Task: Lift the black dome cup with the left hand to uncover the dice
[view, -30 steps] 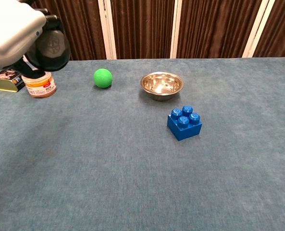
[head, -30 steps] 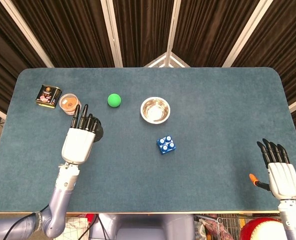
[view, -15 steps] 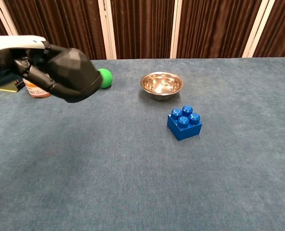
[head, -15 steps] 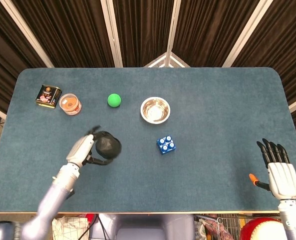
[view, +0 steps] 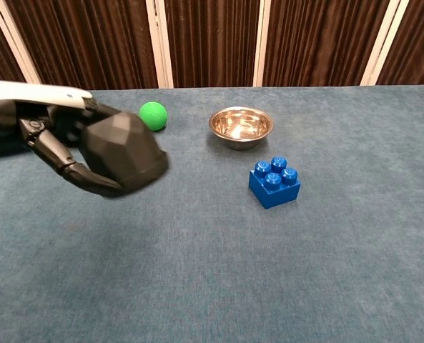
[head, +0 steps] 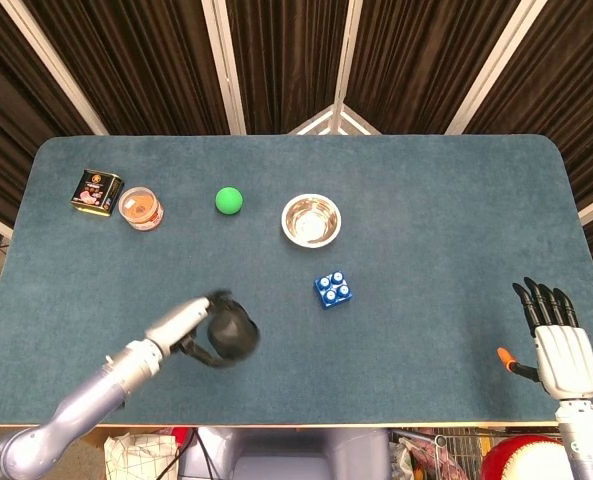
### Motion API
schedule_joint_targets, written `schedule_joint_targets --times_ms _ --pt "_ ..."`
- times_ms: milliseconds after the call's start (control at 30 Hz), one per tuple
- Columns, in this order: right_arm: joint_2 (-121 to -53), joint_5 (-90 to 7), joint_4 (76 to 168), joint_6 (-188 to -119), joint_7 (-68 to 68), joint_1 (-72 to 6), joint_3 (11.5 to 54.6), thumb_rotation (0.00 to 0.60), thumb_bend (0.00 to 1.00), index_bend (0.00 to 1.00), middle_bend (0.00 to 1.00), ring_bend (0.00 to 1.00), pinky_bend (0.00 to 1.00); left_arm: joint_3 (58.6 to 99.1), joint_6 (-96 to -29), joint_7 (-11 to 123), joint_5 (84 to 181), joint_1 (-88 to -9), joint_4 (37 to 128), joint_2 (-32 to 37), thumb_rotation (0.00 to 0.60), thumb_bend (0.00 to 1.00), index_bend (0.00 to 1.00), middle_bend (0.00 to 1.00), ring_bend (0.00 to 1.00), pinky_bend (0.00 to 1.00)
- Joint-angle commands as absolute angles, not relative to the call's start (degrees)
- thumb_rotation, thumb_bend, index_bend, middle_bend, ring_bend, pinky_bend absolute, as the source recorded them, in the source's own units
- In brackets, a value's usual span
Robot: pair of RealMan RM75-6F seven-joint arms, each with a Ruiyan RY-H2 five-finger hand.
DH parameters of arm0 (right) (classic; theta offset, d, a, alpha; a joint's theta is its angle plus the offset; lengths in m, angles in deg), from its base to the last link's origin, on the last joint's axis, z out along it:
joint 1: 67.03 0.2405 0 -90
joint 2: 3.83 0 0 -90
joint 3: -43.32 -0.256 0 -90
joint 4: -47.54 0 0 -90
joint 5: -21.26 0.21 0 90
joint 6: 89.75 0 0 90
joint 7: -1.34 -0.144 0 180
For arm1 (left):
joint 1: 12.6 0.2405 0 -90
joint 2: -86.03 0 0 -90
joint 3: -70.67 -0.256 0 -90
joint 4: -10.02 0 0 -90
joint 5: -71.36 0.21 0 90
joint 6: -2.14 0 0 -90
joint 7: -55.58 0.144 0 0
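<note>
Holding the black dome cup (head: 232, 338) in its curled fingers, the left hand (head: 188, 326) shows in the head view above the bench (head: 426, 200), to the near left of the blue brick (head: 332, 289). The cup is tilted on its side in the grip, and no dice show on the cloth beneath it or anywhere near the brick. The right hand (head: 564, 340) hovers level above the near right corner, far right of the brick, fingers straight and slightly apart, holding nothing; a small orange thing (head: 507, 356) lies just beside it. Beyond the brick stands a steel bowl (head: 311, 220), with a green ball (head: 229, 200), an orange-lidded jar (head: 141, 208) and a small tin (head: 97, 192) further left.

From the chest view, the left hand (view: 51, 139) wraps the cup (view: 122, 151) from above and behind, carried clear of the bench (view: 269, 271) left of the brick (view: 274, 181); the ball (view: 153, 115) and bowl (view: 241, 126) sit beyond. The right hand is out of this frame.

To do this well, I judge the grip should stay firm and the cup level and high, kept away from the brick and bowl.

Blue-grey felt-like cloth covers the bench; dark curtains with pale uprights close the room behind.
</note>
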State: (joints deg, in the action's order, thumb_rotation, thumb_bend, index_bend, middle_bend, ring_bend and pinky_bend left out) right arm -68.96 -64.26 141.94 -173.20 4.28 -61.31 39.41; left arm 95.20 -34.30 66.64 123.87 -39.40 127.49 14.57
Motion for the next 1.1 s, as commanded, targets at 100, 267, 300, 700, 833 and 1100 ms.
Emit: schedule_joint_targets --times_ms 100,267,300,700,833,1100 --pt "-69.1 -64.4 142.0 -173.1 4.4 -61.2 39.4 0.600 0.23 0.00 0.00 0.00 0.00 85.4 -87.1 110.2 157.3 -38.7 104.7 1.2 0.600 0.40 0.42 0.41 0.00 0.00" --pt "-68.9 -64.4 142.2 -173.2 4.2 -61.2 39.4 0.600 0.23 0.00 0.00 0.00 0.00 84.6 -90.7 111.4 163.7 -39.3 100.6 0.2 0.600 0.40 0.42 0.41 0.00 0.00" --pt "-68.9 -64.4 142.3 -173.1 4.1 -61.2 39.4 0.600 0.23 0.00 0.00 0.00 0.00 84.4 -90.4 109.8 163.2 -39.1 101.4 0.1 0.600 0.40 0.42 0.41 0.00 0.00" --pt "-68.6 -64.5 142.2 -173.2 3.7 -61.3 39.5 0.600 0.23 0.00 0.00 0.00 0.00 94.6 -46.9 49.7 114.6 -37.0 144.1 24.9 0.600 0.40 0.42 0.42 0.00 0.00" --pt "-68.7 -64.6 142.2 -173.4 3.8 -61.4 39.6 0.600 0.23 0.00 0.00 0.00 0.00 98.9 -34.4 39.3 116.2 -36.3 140.9 32.2 0.600 0.40 0.42 0.41 0.00 0.00" --pt "-68.8 -64.7 142.4 -173.1 4.1 -61.1 39.5 0.600 0.23 0.00 0.00 0.00 0.00 89.3 -56.0 63.8 133.7 -34.7 131.1 23.0 0.600 0.40 0.43 0.41 0.00 0.00"
